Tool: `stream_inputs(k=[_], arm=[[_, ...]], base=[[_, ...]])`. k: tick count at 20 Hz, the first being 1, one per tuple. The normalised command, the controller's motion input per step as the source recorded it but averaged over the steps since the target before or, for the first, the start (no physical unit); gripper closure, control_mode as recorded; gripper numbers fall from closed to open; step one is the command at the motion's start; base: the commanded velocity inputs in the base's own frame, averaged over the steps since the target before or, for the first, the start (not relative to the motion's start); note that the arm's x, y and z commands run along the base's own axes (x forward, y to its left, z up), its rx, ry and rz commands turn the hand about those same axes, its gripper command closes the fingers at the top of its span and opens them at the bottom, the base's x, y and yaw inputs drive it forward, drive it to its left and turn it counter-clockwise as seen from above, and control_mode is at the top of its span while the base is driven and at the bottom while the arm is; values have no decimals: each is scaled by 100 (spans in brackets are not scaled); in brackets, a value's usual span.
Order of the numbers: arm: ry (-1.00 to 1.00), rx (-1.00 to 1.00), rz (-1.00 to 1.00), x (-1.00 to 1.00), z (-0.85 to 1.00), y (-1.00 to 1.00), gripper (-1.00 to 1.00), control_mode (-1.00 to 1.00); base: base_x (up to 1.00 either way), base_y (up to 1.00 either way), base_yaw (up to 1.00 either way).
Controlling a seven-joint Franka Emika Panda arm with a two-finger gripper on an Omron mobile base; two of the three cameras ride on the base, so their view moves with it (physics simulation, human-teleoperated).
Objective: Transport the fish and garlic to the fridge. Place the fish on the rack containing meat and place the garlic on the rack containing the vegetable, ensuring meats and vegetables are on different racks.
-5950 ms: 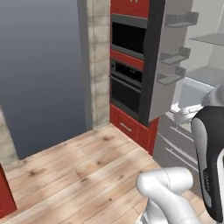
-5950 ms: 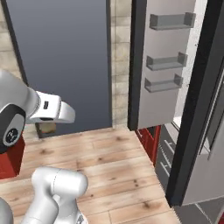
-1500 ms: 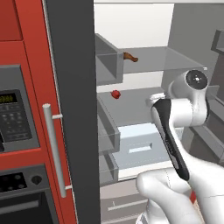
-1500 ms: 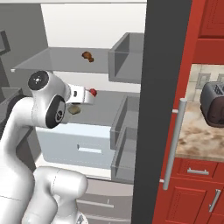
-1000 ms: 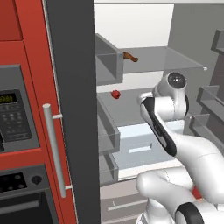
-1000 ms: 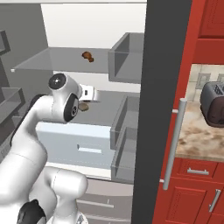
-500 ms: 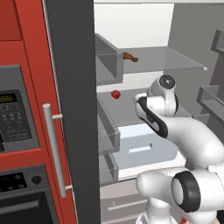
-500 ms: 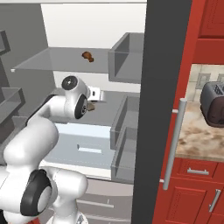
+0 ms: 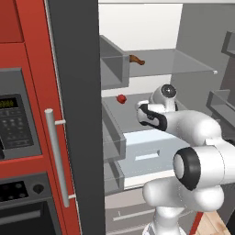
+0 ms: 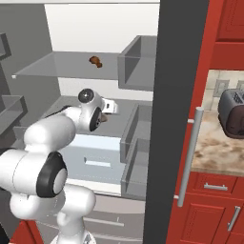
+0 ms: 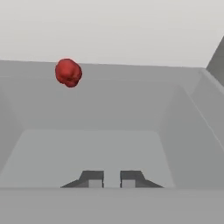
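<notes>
The fridge [image 9: 78,114] stands open, its dark grey door edge [image 10: 176,95] close to the cameras. My arm reaches in over the middle shelf [image 11: 109,144]. My gripper [image 11: 112,179] is shut, its two tips close together low over that shelf. At the hand, in the right base view, sits a small beige-brown lump, the garlic [image 10: 102,118], which has travelled with the hand. A small round red vegetable [image 11: 68,72] lies at the back left of the same shelf [image 9: 121,98]. A brown piece of meat [image 10: 96,61] rests on the glass shelf above. The fish is out of view.
Grey bins [image 10: 138,62] hang on the insides of the fridge doors at the upper, middle and lower levels. A pale drawer [image 9: 147,151] sits under the middle shelf. The red-framed oven [image 9: 18,128] is left of the fridge; a toaster [image 10: 232,114] stands on the counter to the right.
Six seconds ago the base faced the floor and oven; it has since driven to the open fridge. Over the last second the hand has pushed deeper over the middle shelf, the brown lump with it.
</notes>
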Motion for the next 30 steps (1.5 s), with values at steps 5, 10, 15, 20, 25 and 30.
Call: stream_inputs(k=[5, 10, 15, 20, 25, 30], arm=[[3, 4, 0, 46, -20, -1, 100, -100], [8, 3, 0, 43, -26, 0, 100, -100], [5, 1, 0, 46, -23, 0, 100, -100], [2, 0, 0, 46, -31, 0, 100, -100], [2, 0, 0, 27, -39, 0, 100, -100], [0, 0, 0, 25, -34, 0, 100, -100]], base=[[0, 0, 0], [0, 0, 0], [0, 0, 0], [0, 0, 0], [0, 0, 0], [0, 0, 0]])
